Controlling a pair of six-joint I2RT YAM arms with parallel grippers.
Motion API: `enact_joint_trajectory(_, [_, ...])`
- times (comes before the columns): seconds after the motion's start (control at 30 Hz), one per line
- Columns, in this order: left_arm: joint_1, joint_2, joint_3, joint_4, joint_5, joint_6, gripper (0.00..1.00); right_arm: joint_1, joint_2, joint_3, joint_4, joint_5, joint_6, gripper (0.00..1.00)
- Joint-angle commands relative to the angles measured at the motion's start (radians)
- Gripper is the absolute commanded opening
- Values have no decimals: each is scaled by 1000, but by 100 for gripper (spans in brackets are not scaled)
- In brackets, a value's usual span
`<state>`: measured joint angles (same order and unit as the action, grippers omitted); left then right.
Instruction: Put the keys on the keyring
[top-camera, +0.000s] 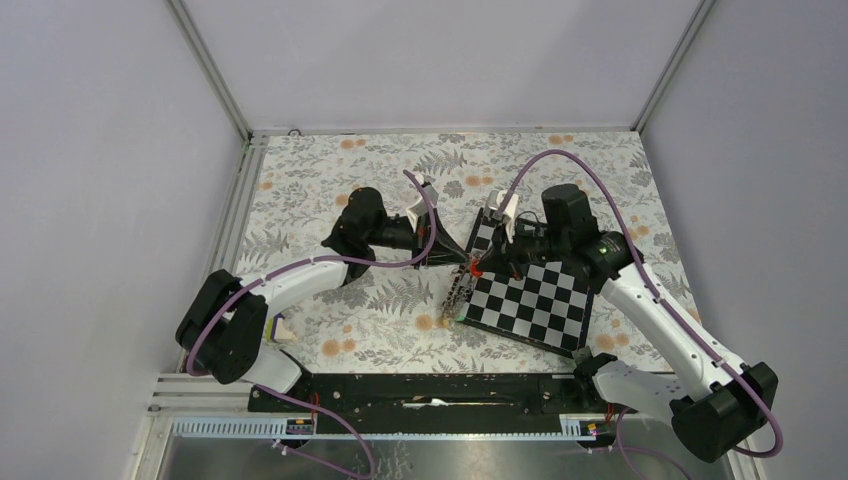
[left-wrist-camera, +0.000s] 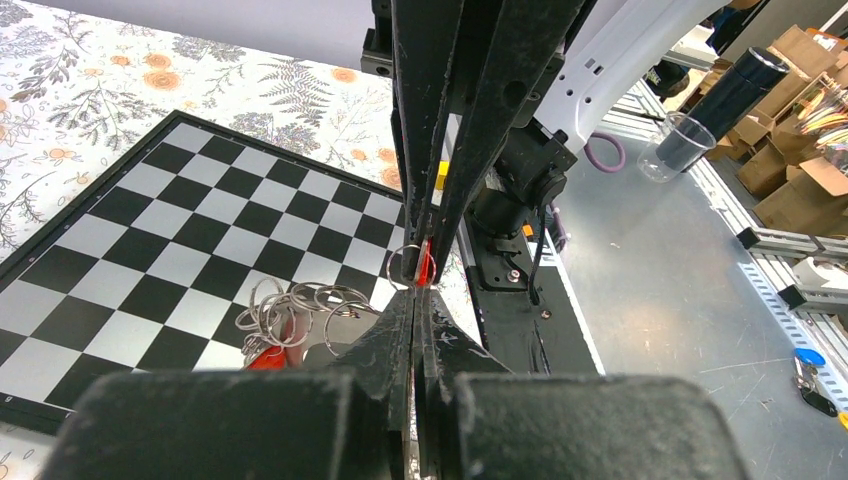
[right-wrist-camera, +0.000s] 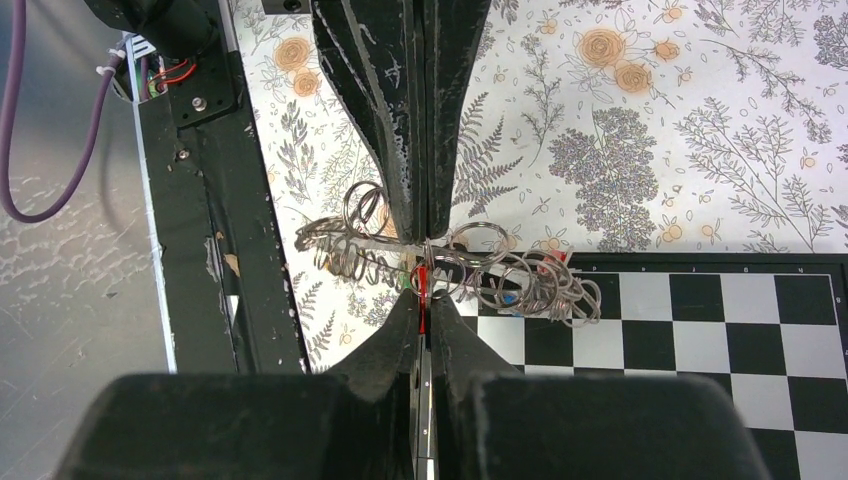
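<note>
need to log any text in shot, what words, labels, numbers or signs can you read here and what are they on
No text can be read in any view.
Chessboard rim: tiny white marks, too small to read.
Boxes in the left wrist view: no legible print, too blurred.

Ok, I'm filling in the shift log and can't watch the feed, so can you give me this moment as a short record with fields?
left gripper: shut, tips at a small silver ring; grip unclear
right gripper: shut on a red key
where they meet: tip to tip near the chessboard's left edge
bunch of rings and keys: below the tips, at that board edge
keyring: not made out among the rings
</note>
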<state>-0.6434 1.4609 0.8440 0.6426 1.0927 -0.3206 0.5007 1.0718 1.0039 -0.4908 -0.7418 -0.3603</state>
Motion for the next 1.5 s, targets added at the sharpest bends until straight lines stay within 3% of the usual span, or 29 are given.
enact_joint_trajectory(0.0, [2,-52,46,39,27,24,0,-11,-29,-1,-13,31,-23,0])
enact_joint_trajectory(0.13, [2,-54,70,-29,20,62,0,-10,-32,-7,-13,50,-28,7])
enact_joint_trajectory(0.3, [2,-54,79,-26,23,45,0,-10,-30,-7,-23,69,-41,31])
enact_joint_trajectory(0.5, [9,-53,85,47,33,-27,0,-10,-39,6,-26,75,-55,45])
enact_joint_trajectory(0.6, [10,-51,84,65,40,-45,0,-10,-36,25,-26,58,-63,47])
enact_joint_trajectory(0.93, [10,-54,48,127,49,-83,0,-10,26,88,-22,-110,-62,38])
enact_joint_trajectory(1.23, [10,-54,41,129,52,-83,0,-8,60,80,28,-142,-26,29])
enact_joint_trajectory(1.47, [10,-55,37,138,53,-86,0,-9,66,83,28,-140,-29,8])
